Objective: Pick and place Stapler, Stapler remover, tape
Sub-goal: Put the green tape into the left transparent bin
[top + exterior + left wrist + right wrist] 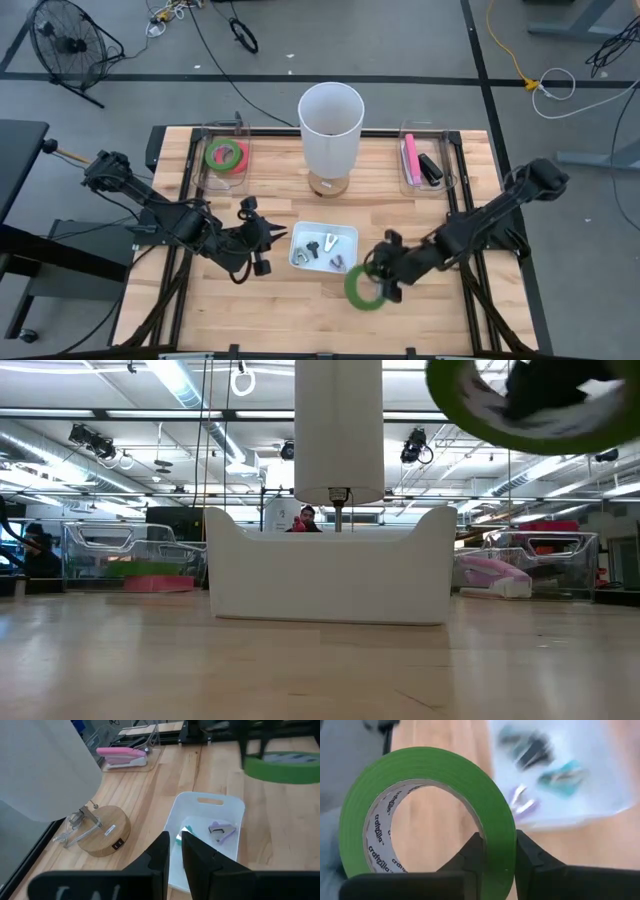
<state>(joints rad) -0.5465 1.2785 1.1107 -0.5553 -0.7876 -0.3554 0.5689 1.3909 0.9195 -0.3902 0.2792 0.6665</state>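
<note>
- Just beside the white tray (pixel 345 236), off its corner nearest the table's front edge, the right gripper (pixel 383 278) holds a roll of green tape (pixel 362 288) clear of the wooden table (pixel 290 310); its 2 fingers pinch the roll's wall, 1 inside the ring and 1 outside.
- On the tray's other side, the left gripper (pixel 268 237) hangs close to the short edge, its 2 fingers (pixel 161 851) drawn nearly together with only a narrow gap, gripping nothing.
- Inside the tray lie several small staple removers, a purple one (pixel 221 831) among them, plus a teal-tipped piece.
- Behind the tray stands a white lamp (pixel 330 125) on a round wooden base (pixel 103 830).
- Beyond the tray toward the right arm's side, a clear bin (pixel 429 176) holds a pink stapler (pixel 410 158) and a black item beside it.
- Toward the left arm's side, a second clear bin (pixel 205 178) holds another green tape roll (pixel 226 154).
- Behind the tray in the low view, a person (pixel 305 519) shows in the room.
</note>
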